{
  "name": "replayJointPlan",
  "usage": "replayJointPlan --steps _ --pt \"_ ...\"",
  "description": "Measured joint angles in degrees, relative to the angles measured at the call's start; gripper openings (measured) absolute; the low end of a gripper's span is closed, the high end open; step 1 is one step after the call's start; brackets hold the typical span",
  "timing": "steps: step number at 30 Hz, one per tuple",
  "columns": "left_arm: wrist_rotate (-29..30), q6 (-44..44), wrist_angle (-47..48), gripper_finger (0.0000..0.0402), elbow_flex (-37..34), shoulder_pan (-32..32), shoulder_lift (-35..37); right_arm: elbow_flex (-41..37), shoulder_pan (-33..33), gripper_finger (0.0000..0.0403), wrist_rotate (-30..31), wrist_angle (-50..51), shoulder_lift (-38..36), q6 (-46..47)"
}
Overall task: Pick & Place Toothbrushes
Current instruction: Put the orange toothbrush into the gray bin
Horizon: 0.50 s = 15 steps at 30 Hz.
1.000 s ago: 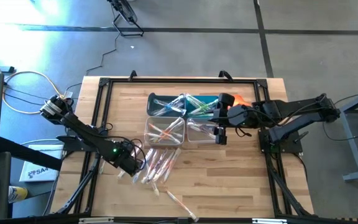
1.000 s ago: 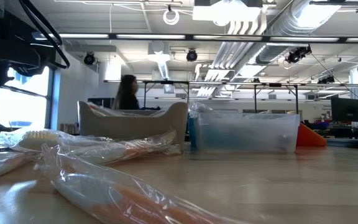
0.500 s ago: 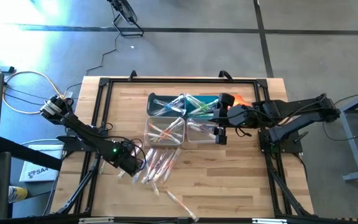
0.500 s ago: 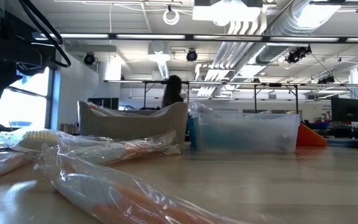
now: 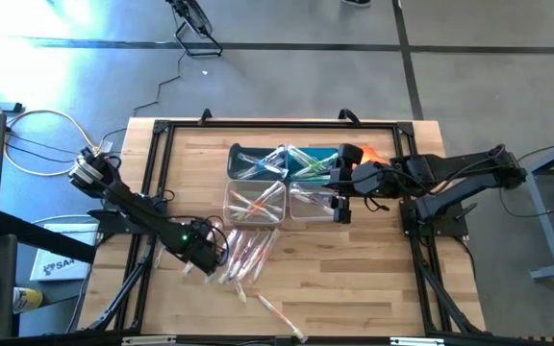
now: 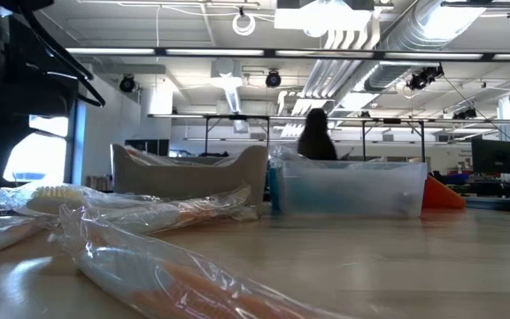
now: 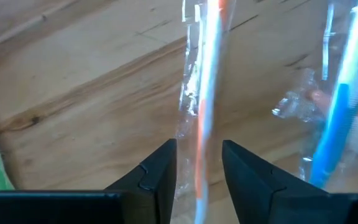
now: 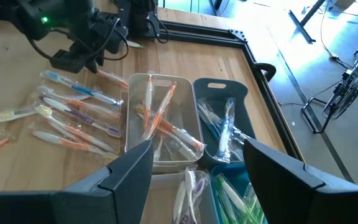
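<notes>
We see bare table (image 5: 354,279) in front of the bins (image 5: 256,200); loose toothbrushes (image 5: 243,258) clutter the space beside the left gripper (image 5: 212,258).

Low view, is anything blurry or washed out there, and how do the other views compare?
Low view: the nearest wrapped toothbrush is out of focus, and the window at far left glares white. Left wrist view: the orange toothbrush between the left hand's fingers is soft. High view: glare streaks the floor at top left. Right wrist view: the clear bin looks sharp.
</notes>
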<state>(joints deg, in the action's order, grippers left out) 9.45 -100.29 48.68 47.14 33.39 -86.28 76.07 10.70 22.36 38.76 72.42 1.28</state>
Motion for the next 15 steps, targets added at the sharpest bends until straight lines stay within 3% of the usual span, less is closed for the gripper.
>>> replayJointPlan --steps 15 --pt "-0.1 0.0 -4.1 0.0122 0.0 0.0 -3.2 0.0 0.0 0.0243 0.0 -0.5 0.0 0.3"
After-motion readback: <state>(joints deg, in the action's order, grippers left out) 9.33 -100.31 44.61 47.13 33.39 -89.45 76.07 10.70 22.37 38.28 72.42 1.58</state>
